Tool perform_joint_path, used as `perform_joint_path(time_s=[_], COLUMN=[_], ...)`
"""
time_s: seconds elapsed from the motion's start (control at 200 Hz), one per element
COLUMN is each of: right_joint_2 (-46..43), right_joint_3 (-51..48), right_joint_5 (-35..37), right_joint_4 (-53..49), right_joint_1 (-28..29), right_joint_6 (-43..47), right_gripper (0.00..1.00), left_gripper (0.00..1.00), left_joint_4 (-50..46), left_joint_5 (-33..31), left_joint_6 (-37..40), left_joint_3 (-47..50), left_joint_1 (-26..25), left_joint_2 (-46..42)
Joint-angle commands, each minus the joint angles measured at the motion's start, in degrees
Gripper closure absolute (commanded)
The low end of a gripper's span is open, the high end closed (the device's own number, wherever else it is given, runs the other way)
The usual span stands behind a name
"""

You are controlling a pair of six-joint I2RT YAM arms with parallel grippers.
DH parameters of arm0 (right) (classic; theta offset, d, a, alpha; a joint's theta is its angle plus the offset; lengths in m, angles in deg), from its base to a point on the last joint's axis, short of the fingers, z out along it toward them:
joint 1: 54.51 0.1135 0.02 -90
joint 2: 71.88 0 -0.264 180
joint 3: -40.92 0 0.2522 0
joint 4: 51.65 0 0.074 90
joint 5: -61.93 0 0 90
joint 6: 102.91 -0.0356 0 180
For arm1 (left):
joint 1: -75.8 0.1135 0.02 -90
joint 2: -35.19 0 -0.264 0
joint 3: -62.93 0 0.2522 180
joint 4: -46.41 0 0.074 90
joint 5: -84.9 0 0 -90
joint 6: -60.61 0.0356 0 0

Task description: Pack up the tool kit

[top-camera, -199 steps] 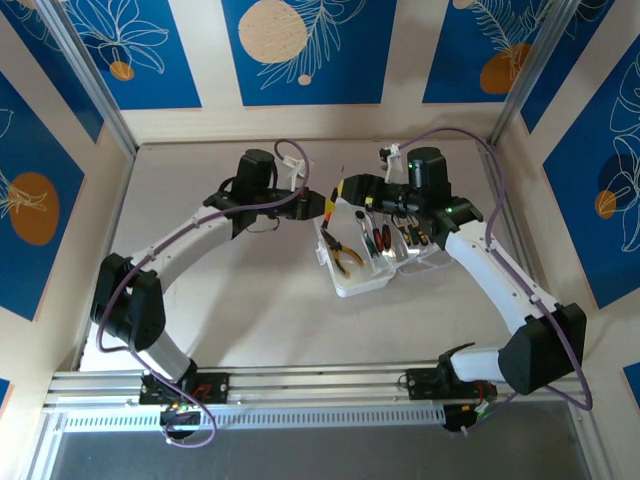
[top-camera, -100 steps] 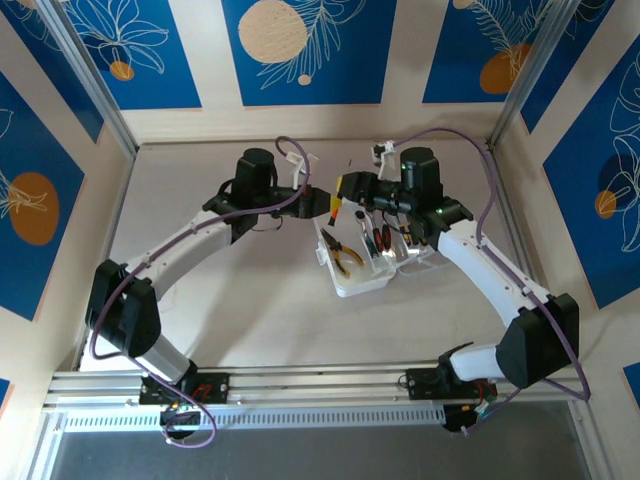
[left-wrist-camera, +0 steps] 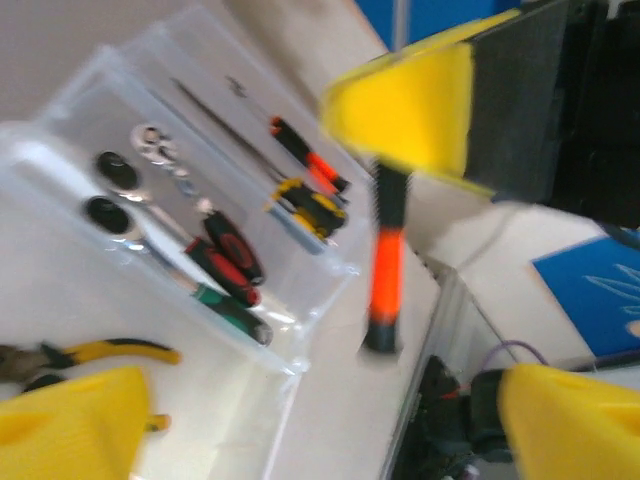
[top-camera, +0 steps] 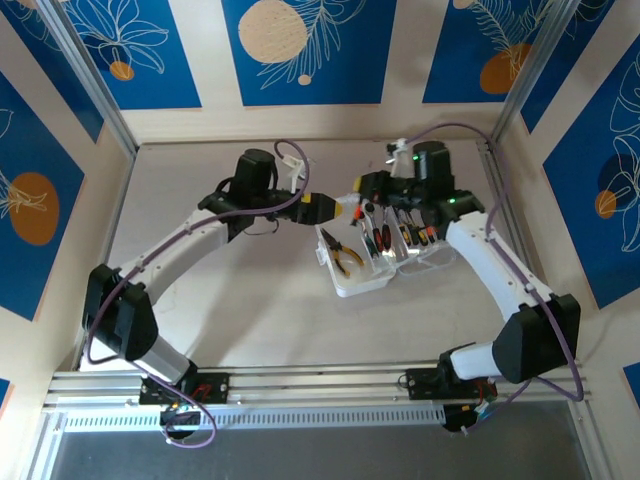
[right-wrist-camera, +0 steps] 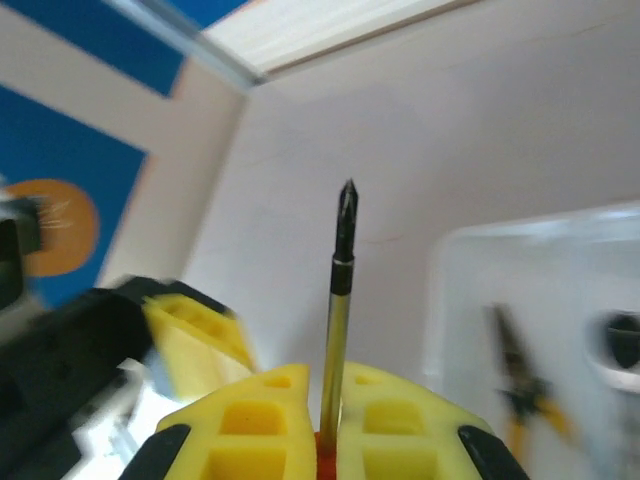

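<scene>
Screwdriver (right-wrist-camera: 340, 260) is clamped in the right gripper (right-wrist-camera: 335, 385), shaft pointing up the frame; the left gripper (left-wrist-camera: 320, 380) stands wide. The case (top-camera: 358, 282) lies open just below both, nearer the right arm.

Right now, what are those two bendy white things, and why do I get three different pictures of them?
They are two robot arms, left and right, bolted at the near edge of a table. One picture looks down from a camera above and behind them. The other two come from little cameras on the wrists, so they see things up close. On the table lies an open clear plastic tool case with yellow-handled pliers and small screwdrivers inside. The right claw is shut on one red-and-black-handled screwdriver. The left claw is open and holds nothing.
</scene>
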State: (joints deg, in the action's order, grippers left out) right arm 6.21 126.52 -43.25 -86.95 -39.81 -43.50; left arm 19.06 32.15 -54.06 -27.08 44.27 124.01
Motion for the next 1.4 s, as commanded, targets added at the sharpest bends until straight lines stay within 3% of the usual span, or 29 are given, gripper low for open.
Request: perform_joint_path(time_s=[0.0,0.13,0.23,0.49,1.121,1.396], right_joint_2=[-2.2,-0.2,2.0,9.7,18.8,18.1], right_joint_3=[6.1,9.9,10.8,13.2,12.9,13.1], right_joint_5=[4.5,17.2,26.6,38.1,42.6,41.8], right_joint_4=[-18.5,-29.8,-32.7,-33.8,-30.0,-30.0], right_joint_1=[-6.2,-10.2,-10.6,-9.1,-5.9,-5.8], right_joint_6=[14.1,22.4,25.9,32.4,37.7,37.1], right_gripper=[1.0,1.0,1.0,1.0,0.97,0.67], left_gripper=[0.0,0.0,0.0,0.0,0.0,0.0], left_joint_4=[-15.9,-25.2,-27.7,-25.8,-24.6,-24.6], left_joint_5=[-14.7,-24.8,-28.7,-28.9,-26.0,-25.4], left_joint_6=[9.5,10.1,10.1,9.4,9.3,9.1], left_joint_3=[-4.0,-4.7,-2.9,2.6,2.8,2.2], left_joint_1=[4.1,10.8,14.5,16.1,16.1,16.1], left_joint_2=[-3.2,-1.7,-0.1,1.3,4.5,5.5])
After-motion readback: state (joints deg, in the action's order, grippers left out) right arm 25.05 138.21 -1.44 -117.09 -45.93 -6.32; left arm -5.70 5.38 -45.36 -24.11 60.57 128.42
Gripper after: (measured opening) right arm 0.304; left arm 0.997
